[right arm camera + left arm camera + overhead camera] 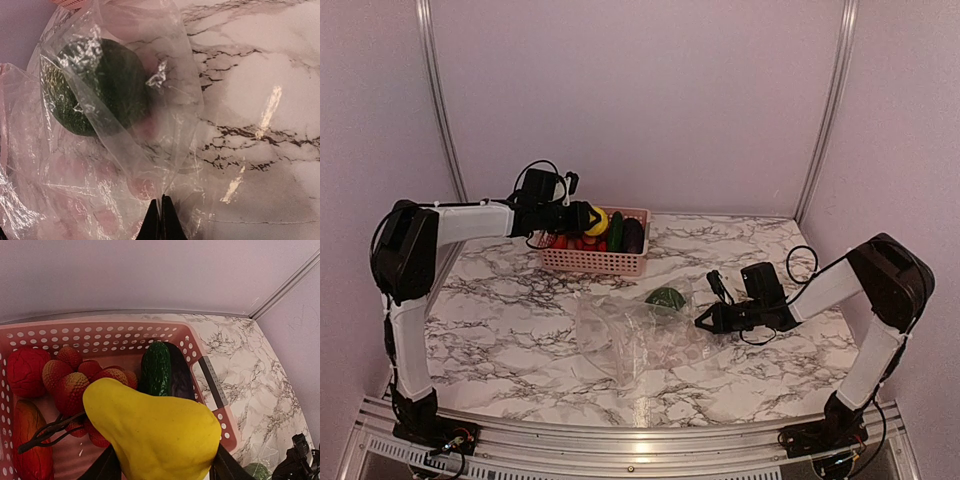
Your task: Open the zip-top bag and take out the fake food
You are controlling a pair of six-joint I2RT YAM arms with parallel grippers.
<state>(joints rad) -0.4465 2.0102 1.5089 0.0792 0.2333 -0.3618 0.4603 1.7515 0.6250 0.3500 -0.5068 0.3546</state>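
The clear zip-top bag [635,335] lies crumpled on the marble table, with a dark green round fake fruit [666,298] inside it; the fruit also shows in the right wrist view [95,85] under the plastic [150,150]. My right gripper [161,210] is shut on a fold of the bag; in the top view it [701,320] sits at the bag's right edge. My left gripper [590,220] is shut on a yellow pear-shaped fake fruit [155,432] and holds it above the pink basket [100,337]. The basket holds red lychee-like fruits, a green cucumber [156,367] and a purple eggplant [181,375].
The pink basket [595,262] stands at the back of the table near the wall. Metal frame posts [825,110] rise at both back corners. A metal rail [620,440] runs along the near edge.
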